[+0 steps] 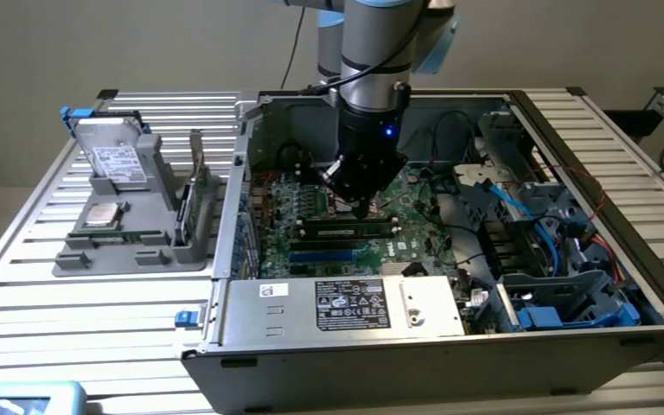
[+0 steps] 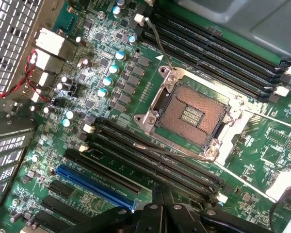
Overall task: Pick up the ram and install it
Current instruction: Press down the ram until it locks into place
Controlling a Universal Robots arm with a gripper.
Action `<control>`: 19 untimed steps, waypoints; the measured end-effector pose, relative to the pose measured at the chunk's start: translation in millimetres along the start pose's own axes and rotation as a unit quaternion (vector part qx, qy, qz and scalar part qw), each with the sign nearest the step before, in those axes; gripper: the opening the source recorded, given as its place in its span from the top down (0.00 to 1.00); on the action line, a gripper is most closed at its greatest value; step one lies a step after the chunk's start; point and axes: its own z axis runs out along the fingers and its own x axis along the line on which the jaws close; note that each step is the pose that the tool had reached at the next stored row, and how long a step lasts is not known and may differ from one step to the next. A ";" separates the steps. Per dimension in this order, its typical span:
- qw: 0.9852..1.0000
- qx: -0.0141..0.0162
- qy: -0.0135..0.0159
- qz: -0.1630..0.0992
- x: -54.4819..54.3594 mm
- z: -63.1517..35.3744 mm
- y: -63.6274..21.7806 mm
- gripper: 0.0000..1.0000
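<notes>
Hovering inside the open computer case (image 1: 424, 346), the gripper (image 1: 359, 205) hung over the green motherboard (image 1: 418, 203) with its jaws closed and nothing visibly between them. In the exterior view, the ram (image 1: 347, 232) showed as a thin stick, though whether it was latched in a memory slot could not be told. In the wrist view the closed fingers (image 2: 161, 204) pointed at a bank of long black memory slots (image 2: 155, 162) beside the bare CPU socket (image 2: 191, 115). A grey parts tray (image 1: 136, 246) stood outside the case, toward the exterior view's left.
</notes>
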 end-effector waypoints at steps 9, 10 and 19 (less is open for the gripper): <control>0.999 -0.001 0.004 0.047 0.0 0.0 0.0 0.89; 0.999 -0.001 0.004 0.052 0.0 0.0 0.0 0.89; 0.995 -0.001 0.006 0.097 0.0 0.0 0.0 0.89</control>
